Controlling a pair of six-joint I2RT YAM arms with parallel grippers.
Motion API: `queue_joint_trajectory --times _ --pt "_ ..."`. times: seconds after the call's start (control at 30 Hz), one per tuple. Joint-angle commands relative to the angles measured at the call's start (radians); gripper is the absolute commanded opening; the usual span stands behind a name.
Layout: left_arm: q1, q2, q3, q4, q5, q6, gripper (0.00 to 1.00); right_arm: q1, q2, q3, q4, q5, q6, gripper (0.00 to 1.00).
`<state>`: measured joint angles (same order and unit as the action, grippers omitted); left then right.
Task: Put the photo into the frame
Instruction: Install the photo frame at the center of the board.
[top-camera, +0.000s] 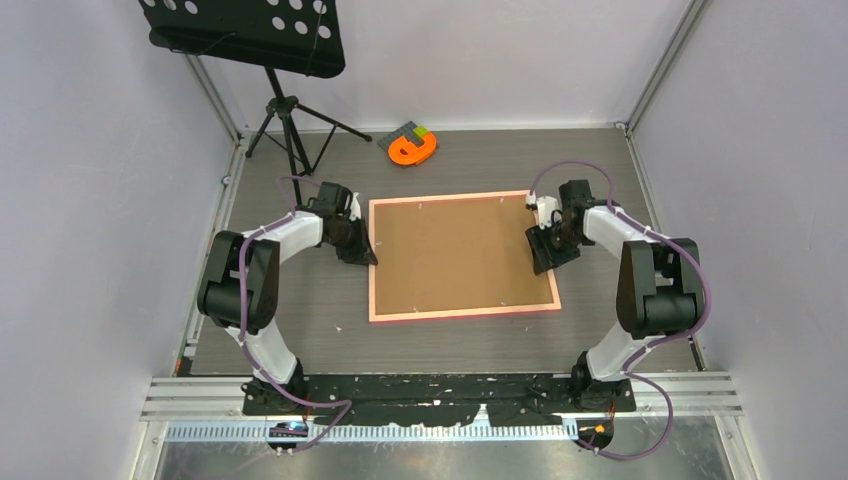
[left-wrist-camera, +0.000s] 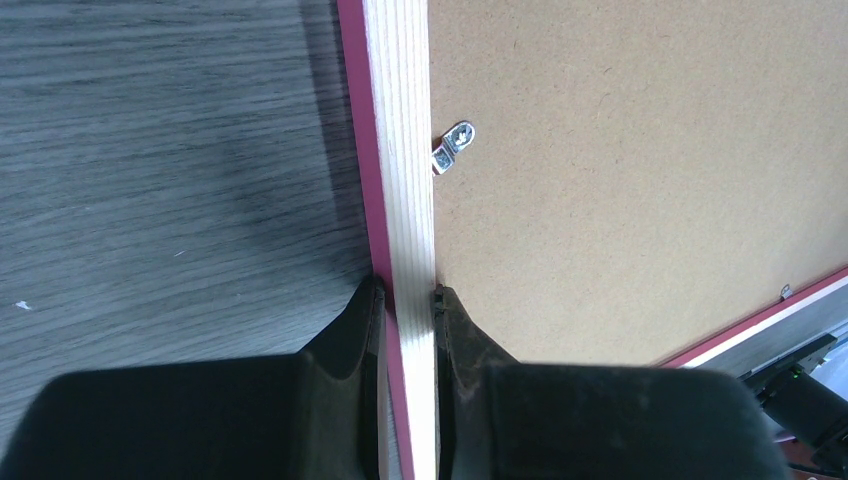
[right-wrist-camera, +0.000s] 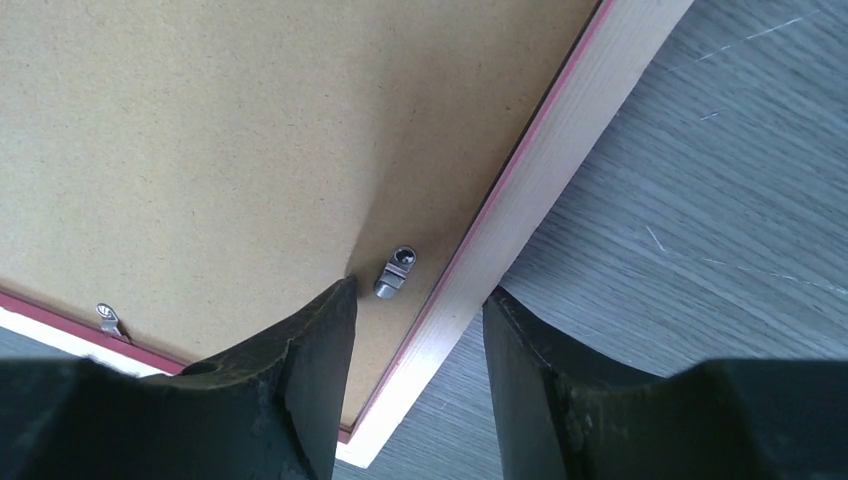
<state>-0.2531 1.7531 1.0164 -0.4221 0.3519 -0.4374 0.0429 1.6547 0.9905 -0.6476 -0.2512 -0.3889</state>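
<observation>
The frame (top-camera: 460, 313) lies face down on the table, its salmon-pink border around a brown backing board (top-camera: 455, 255). The photo is hidden. My left gripper (top-camera: 358, 252) is shut on the frame's left rail (left-wrist-camera: 405, 150), one finger on each side of the pale wood, as the left wrist view shows (left-wrist-camera: 408, 292). My right gripper (top-camera: 545, 255) stands open astride the right rail (right-wrist-camera: 560, 150). In the right wrist view (right-wrist-camera: 420, 290) one finger rests over the board beside a metal clip (right-wrist-camera: 396, 270), and the other is over the table outside the rail.
A small orange tape-like object (top-camera: 413, 148) lies at the back of the table. A black music stand (top-camera: 285, 110) rises at the back left. More metal clips (left-wrist-camera: 453, 147) sit along the board's edges. Walls close in on three sides.
</observation>
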Motion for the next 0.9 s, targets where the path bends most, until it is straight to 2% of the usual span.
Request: queue_joint_trajectory --times 0.0,0.27,0.87 --pt "-0.018 0.053 -0.038 -0.064 0.033 0.034 0.0 0.011 0.003 0.03 0.025 0.005 0.005 0.53" --pt "-0.018 0.056 -0.039 -0.065 0.035 0.034 0.0 0.01 0.016 0.034 0.033 0.038 0.012 0.47" --pt "-0.018 0.066 -0.036 -0.067 0.036 0.042 0.0 0.01 0.062 0.154 0.009 0.04 -0.055 0.31"
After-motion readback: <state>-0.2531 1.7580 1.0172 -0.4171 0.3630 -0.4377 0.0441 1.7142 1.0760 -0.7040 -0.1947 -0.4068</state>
